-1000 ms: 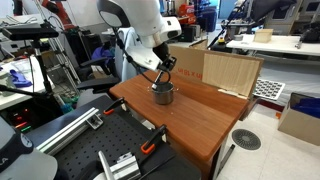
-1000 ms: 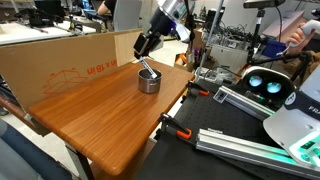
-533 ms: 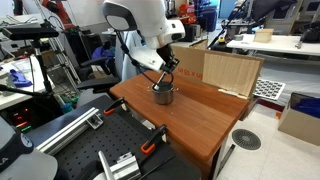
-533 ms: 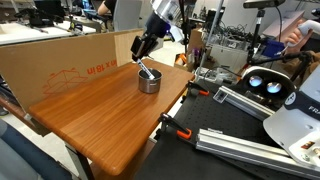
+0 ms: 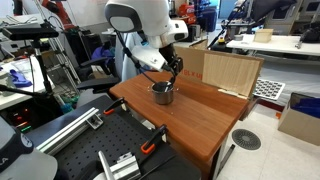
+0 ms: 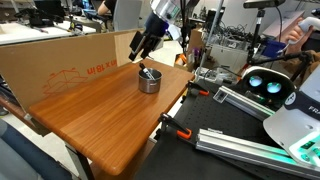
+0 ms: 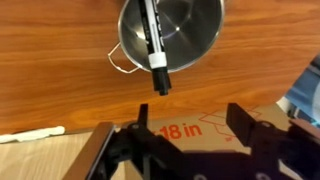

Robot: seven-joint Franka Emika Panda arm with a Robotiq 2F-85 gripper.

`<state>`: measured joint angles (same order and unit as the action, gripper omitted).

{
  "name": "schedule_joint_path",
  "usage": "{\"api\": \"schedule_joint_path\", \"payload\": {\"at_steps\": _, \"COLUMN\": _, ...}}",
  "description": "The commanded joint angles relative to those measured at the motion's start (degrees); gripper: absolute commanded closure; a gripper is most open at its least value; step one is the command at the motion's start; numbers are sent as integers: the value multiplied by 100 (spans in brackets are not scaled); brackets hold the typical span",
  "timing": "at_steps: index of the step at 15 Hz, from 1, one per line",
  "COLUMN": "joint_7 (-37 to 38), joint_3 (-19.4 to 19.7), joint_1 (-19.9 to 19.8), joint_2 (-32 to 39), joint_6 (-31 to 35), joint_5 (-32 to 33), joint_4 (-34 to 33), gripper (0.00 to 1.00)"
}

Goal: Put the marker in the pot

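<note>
Looks pretty much done: can see the marker point(image 7: 152, 45) resting inside the pot point(image 7: 205, 45) on the bench point(image 7: 60, 70), one end poking over the rim. Can see the tool point(image 7: 189, 120) hovering above, spread wide, gripping nothing. Just needs pulling clear, probably.

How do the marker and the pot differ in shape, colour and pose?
Shape: the marker is slim and straight, the pot is round and wide. Colour: the marker is black with a whitish band, the pot is shiny silver metal. Pose: the marker leans in the pot, one end over the rim, while the pot stands upright on the wooden table. Shared: neither is held by the open gripper.
</note>
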<state>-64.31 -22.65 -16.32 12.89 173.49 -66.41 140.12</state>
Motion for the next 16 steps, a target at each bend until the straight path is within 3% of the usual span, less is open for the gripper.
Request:
{"api": "schedule_joint_path", "payload": {"at_steps": 1, "joint_7": 682, "joint_3": 251, "joint_1": 185, "joint_2": -61, "joint_6": 2, "joint_5": 693, "joint_4": 145, "gripper": 0}}
{"api": "schedule_joint_path", "payload": {"at_steps": 4, "joint_7": 1265, "joint_3": 498, "joint_1": 208, "joint_2": -311, "joint_6": -270, "joint_5": 1358, "joint_4": 386, "gripper": 0}}
{"api": "schedule_joint_path", "payload": {"at_steps": 9, "joint_7": 1658, "joint_3": 671, "joint_1": 60, "joint_2": -974, "joint_6": -734, "joint_5": 1850, "joint_4": 585, "gripper": 0}}
{"api": "schedule_joint_path", "payload": {"at_steps": 10, "joint_7": 1364, "joint_3": 565, "joint_1": 48, "joint_2": -633, "joint_6": -450, "joint_5": 1545, "joint_4": 397, "gripper": 0}}
{"api": "schedule_joint_path", "payload": {"at_steps": 16, "joint_7": 1488, "joint_3": 619, "joint_1": 48, "joint_2": -888, "joint_6": -604, "joint_5": 1647, "joint_4": 550, "gripper": 0}}
